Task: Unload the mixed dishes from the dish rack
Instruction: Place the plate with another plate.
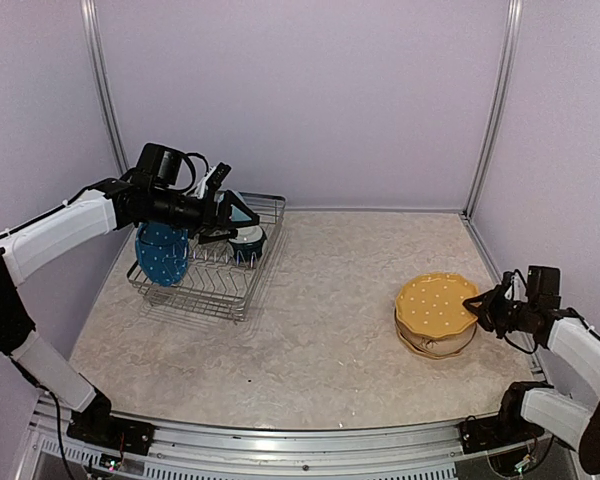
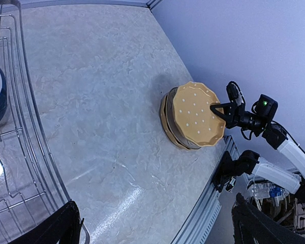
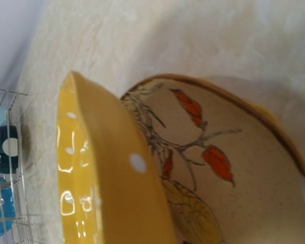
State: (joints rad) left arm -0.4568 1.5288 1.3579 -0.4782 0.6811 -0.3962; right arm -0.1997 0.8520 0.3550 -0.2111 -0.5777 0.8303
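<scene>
**Left arm** [image 1: 65,228] and **right arm** [image 1: 583,352]: the long links wear smooth white shells and are joined by rounded black joint housings. The wrists and jaws are matt black. Each wrist carries a boxy black camera block. Thin black cables [image 1: 194,158] loop at the left wrist. Black base blocks [image 1: 108,428] meet a silver rail [image 1: 300,450].
</scene>
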